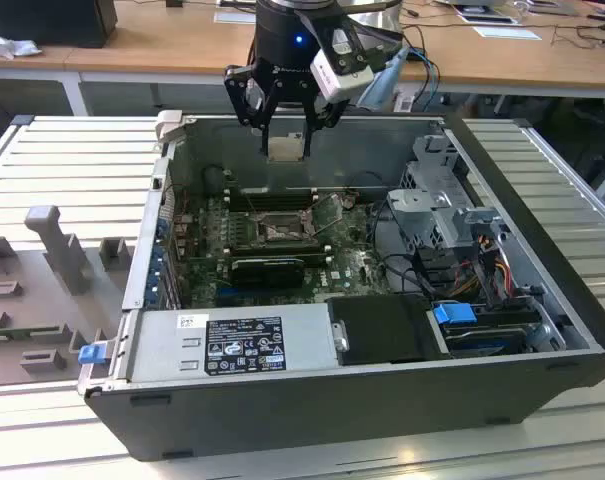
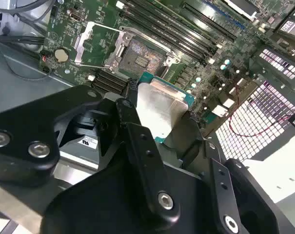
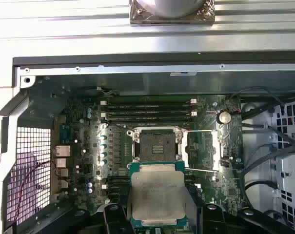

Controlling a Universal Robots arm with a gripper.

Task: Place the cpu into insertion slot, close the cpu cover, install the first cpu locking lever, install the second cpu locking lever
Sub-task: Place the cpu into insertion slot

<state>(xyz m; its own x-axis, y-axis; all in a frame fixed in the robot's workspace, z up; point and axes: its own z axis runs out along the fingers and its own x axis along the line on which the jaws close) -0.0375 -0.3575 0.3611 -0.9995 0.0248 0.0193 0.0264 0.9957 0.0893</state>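
Your one black gripper [image 1: 286,138] clamps the single beige-silver square cpu [image 3: 158,194] above the one dark-framed square insertion slot [image 3: 157,146]; one silver metal cpu cover [image 3: 216,148] lies swung open beside it.

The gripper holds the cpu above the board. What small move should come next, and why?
Probably lower the cpu straight towards the slot. The gripper holds it well above the board, roughly over the slot, which lies bare with its cover swung open.
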